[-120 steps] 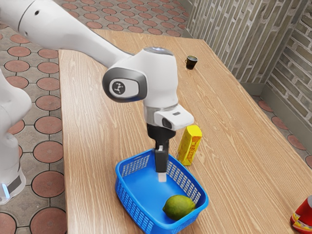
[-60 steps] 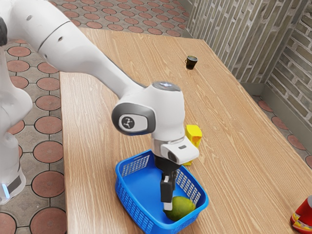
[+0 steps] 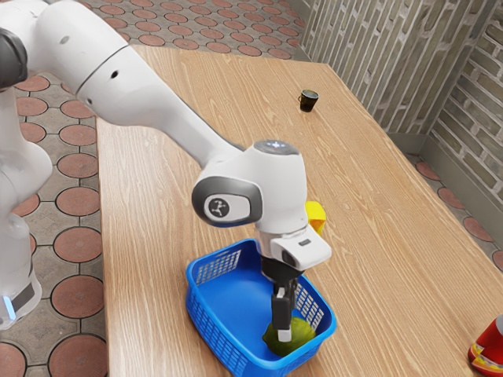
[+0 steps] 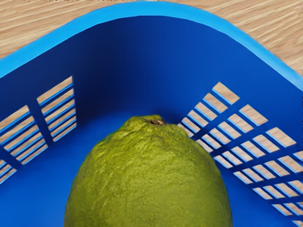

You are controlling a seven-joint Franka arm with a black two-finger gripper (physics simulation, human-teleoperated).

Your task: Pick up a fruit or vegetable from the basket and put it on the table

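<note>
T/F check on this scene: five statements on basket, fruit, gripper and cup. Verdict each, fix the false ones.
1. The green fruit lies in the blue basket. True.
2. The gripper is up above the cup. False: it is down in the basket, at the fruit.
3. The basket's sides have openings. True.
4. The cup is in the basket. False: the cup stands on the table, away from the basket.
5. The fruit is already on the table, outside the basket. False: it is inside the basket, near a corner.
</note>
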